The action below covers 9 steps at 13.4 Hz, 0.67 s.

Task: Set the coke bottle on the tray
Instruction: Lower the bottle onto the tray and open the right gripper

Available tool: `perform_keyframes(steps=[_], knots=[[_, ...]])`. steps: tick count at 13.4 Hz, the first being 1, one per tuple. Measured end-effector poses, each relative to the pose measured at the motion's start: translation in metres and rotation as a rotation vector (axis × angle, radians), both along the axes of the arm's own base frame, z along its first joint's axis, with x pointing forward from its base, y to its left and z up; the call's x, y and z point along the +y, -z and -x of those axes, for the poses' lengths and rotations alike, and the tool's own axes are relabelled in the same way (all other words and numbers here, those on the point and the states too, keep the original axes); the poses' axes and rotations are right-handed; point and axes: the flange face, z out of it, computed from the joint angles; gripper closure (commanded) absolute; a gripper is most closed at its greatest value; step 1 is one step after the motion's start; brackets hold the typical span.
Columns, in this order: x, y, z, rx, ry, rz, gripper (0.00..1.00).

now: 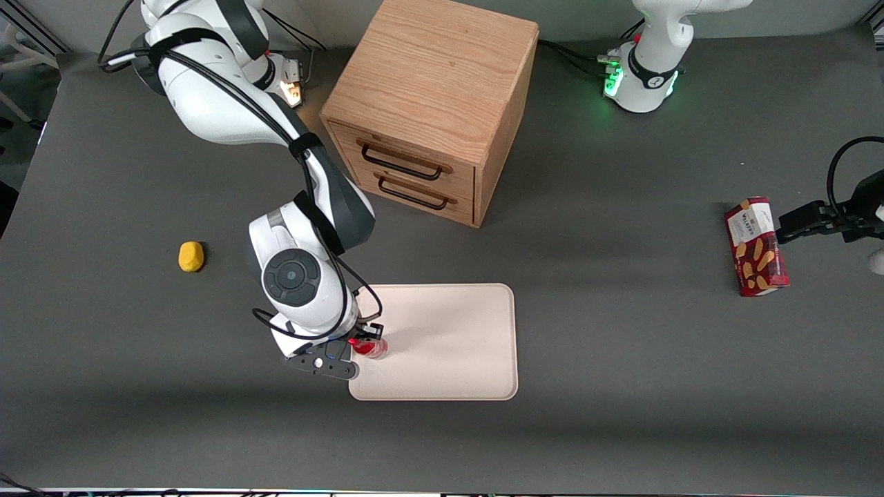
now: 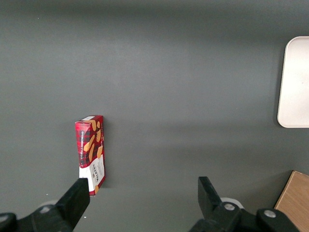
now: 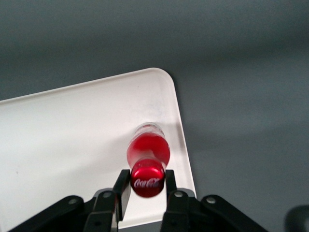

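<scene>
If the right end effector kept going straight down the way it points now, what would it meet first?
The coke bottle. The end effector, opening around the coke bottle's cap, points down over the tray near its corner, so it would probably touch the bottle first; the remaining gap is unclear.

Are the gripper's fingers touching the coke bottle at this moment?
Unclear. The right wrist view shows the gripper over the tray, both fingers opening beside the coke bottle's cap.

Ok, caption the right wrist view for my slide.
Gripper releases the coke bottle, upright on the tray.
</scene>
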Motion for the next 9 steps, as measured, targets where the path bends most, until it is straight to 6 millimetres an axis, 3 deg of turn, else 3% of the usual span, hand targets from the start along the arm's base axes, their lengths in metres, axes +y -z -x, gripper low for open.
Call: perform_keyframes(steps=[3, 5, 7, 9], knots=[[0.000, -0.008, -0.001, -0.012, 0.000, -0.006, 0.01], [-0.001, -0.027, 0.001, -0.021, 0.002, -0.008, 0.00], [-0.010, -0.075, 0.011, -0.003, 0.011, 0.005, 0.00], [-0.029, -0.147, 0.030, 0.000, 0.032, 0.005, 0.00]])
